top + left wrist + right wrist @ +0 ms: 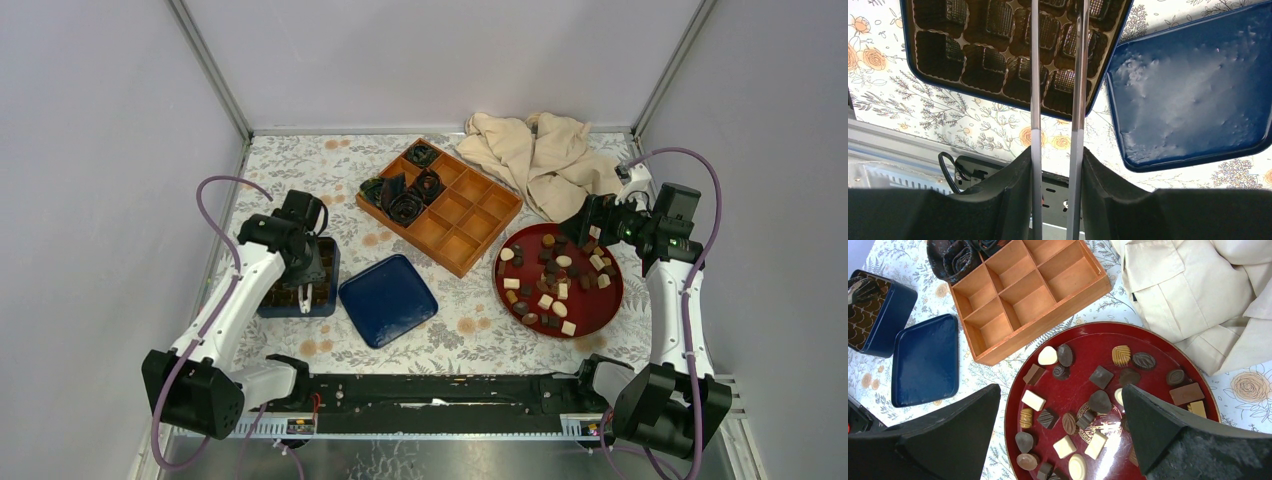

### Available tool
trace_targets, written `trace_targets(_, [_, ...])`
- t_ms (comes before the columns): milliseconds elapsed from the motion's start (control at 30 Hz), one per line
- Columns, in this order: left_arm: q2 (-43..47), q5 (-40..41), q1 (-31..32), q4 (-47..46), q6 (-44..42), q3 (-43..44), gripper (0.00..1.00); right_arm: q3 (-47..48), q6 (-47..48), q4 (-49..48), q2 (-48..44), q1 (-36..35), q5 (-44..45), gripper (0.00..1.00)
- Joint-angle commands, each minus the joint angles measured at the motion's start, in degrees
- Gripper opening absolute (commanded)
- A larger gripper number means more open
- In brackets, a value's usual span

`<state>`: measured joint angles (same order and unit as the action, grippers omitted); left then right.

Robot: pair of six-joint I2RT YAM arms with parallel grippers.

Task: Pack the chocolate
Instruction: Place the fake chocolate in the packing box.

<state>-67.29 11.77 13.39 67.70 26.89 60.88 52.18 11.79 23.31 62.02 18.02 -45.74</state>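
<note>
My right claw [1059, 390] gapes over brown-and-cream chocolates [1100, 376], apparently choosing one — my left claw [1056, 152] pinches thin metal tweezers [1035, 100].

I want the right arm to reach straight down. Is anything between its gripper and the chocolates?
Nothing visible. The right gripper hangs open above the red plate, and the chocolates lie uncovered below it. The cloth beside the plate covers none of them.
</note>
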Motion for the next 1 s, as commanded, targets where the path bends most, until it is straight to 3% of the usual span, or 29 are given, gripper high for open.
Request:
trace_targets(0, [1.05, 1.29, -0.29, -0.64, 0.40, 0.22, 0.41, 0.11, 0.44, -1.54, -0.12, 0.26, -1.37, 1.00])
trace_targets(200, [4.21, -0.56, -0.31, 0.59, 0.96, 3.82, 0.39, 0.03, 0.50, -1.56, 0.03, 0.26, -1.76, 1.00])
trace_targets(367, [8.67, -10.82, -0.31, -2.48, 0.06, 5.57, 0.37, -0.25, 1.81, -1.32, -0.42, 0.26, -5.17, 1.00])
trace_targets(633, [13.18, -23.95, -0.29, -14.85, -0.58, 3.48, 0.36, -5.53, 8.95, -4.96, -3.87, -1.56, -23.64, 1.00])
trace_targets(700, [13.80, -26.24, -0.29, -19.81, -0.66, 2.40, 0.36, -8.01, 15.10, -5.28, -5.19, -5.75, -27.12, 0.99])
trace_targets(867, [13.00, -27.02, -0.29, -29.48, -2.51, 0.39, 0.36, -5.00, 38.45, 9.43, -1.44, -22.81, -22.49, 0.95])
trace_targets(967, [12.25, -25.77, -0.31, -34.15, -4.21, -1.94, 0.36, -4.61, 35.78, 4.19, 1.76, -32.91, -14.30, 0.88])
